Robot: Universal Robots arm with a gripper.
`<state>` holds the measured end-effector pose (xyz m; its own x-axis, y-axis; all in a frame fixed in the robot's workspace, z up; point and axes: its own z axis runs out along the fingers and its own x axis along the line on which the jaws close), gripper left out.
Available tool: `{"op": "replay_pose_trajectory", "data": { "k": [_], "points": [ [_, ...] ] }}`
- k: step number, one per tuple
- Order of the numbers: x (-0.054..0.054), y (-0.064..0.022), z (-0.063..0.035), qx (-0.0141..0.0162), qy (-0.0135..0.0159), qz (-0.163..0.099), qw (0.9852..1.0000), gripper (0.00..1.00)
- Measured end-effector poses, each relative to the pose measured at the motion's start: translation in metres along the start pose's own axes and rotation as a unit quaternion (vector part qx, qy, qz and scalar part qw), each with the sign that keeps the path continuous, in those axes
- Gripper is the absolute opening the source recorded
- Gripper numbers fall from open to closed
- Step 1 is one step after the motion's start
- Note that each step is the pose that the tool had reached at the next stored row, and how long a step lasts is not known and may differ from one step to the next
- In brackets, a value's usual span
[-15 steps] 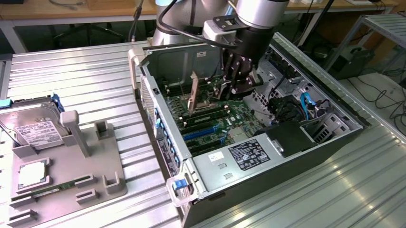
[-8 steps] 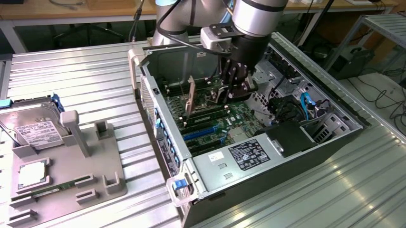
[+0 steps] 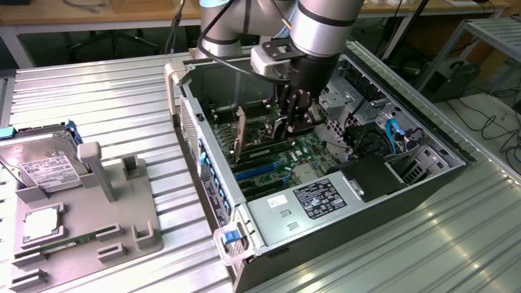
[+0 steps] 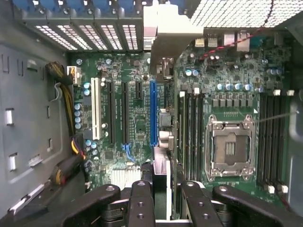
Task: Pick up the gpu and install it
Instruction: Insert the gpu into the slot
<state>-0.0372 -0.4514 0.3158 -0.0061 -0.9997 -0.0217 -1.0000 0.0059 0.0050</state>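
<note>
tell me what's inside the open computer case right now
The green motherboard, cables, and the claw holding the gpu upright on edge above the board. The gpu's lower edge is covered.

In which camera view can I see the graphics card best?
The exterior view: the graphics card stands on edge inside the computer case, beside the pincer. The wrist view shows it edge-on, running from the pincer towards the blue slot.

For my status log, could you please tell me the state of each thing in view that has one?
gripper: shut on the gpu, inside the computer case.
gpu: held on edge above the motherboard, not visibly seated.
computer case: lying on its side, open.
blue slot: empty.
hard drive: resting in the grey holder.
</note>
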Motion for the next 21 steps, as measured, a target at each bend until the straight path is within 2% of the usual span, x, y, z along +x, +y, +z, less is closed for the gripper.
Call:
{"op": "replay_pose_trajectory", "data": {
  "k": [4,8,9,11,12,13,17,21],
  "points": [
    [0.000,0.0104,0.0080,0.0000,0.0000,0.000,1.0000,0.27],
    [0.002,0.0107,0.0147,-0.0008,0.0001,0.000,1.0000,0.27],
    [0.002,0.0108,0.0150,-0.0002,0.0001,0.000,1.0000,0.27],
    [0.002,0.0108,0.0156,0.0041,0.0018,0.000,1.0000,0.27],
    [0.002,0.0108,0.0163,0.0050,0.0031,0.000,1.0000,0.27],
    [0.002,0.0108,0.0177,0.0053,0.0031,0.000,1.0000,0.27],
    [0.002,0.0136,0.0250,0.0050,0.0032,0.000,1.0000,0.27],
    [0.003,0.0164,0.0305,0.0015,0.0032,0.000,1.0000,0.27]
  ]
}}
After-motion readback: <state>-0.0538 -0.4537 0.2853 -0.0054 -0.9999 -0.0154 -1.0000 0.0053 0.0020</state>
